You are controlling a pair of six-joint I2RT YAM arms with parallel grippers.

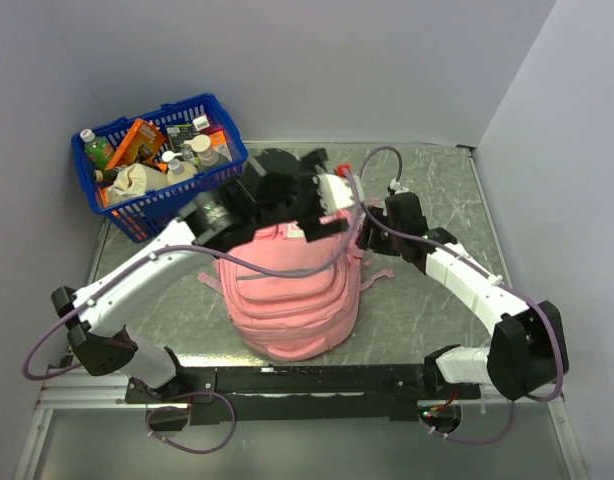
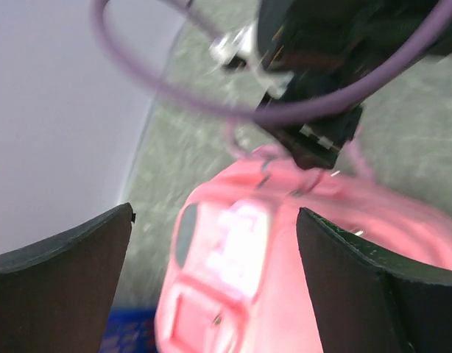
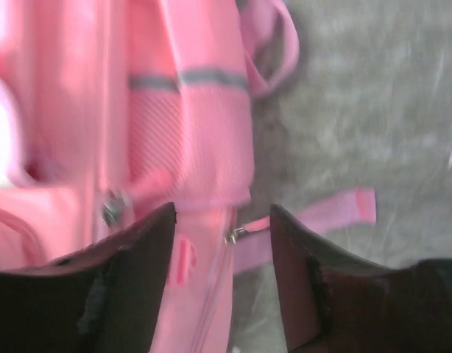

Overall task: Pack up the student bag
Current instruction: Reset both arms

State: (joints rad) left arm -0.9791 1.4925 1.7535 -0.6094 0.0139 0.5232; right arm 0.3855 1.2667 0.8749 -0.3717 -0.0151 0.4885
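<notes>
1. I'm looking down on a grey, marbled table (image 1: 437, 190) with a pale metal edge. Plain pale walls (image 1: 337, 60) close it in at the back and on both sides.
2. In the far left corner stands a blue basket (image 1: 137, 215), crowded with bottles and packets too small for me to name.
3. The student bag (image 1: 292, 300) sits in the middle of the table between my two arms. Its pink bulk is toward the near edge, and loose strap ends spill onto the surface on its right.
4. My left arm (image 1: 137, 280) reaches in from the near left, across and over the far end of the bag.
5. The left gripper (image 2: 215, 279) is released, with its fingers spread wide and nothing between them. Through that gap I see the bag below and beyond, with a front pocket and its white patch (image 2: 237, 243). The view is blurred, but the fingers look clear of the fabric.
6. My right arm (image 1: 467, 275) comes in from the near right and ends at the bag's far right side.
7. The right gripper (image 3: 222, 272) is also released, fingers parted and gripping nothing. It hangs over the bag's edge, and a zipper pull (image 3: 233, 235) shows in the gap.
8. I cannot tell whether the fingertips brush the fabric.
9. In the same wrist view the grey stripe (image 3: 189, 77) runs across the bag's side. A pink strap (image 3: 322, 209) lies flat on the table just beside the right-hand finger.
10. A purple cable (image 1: 287, 270) loops over the top of the bag.
</notes>
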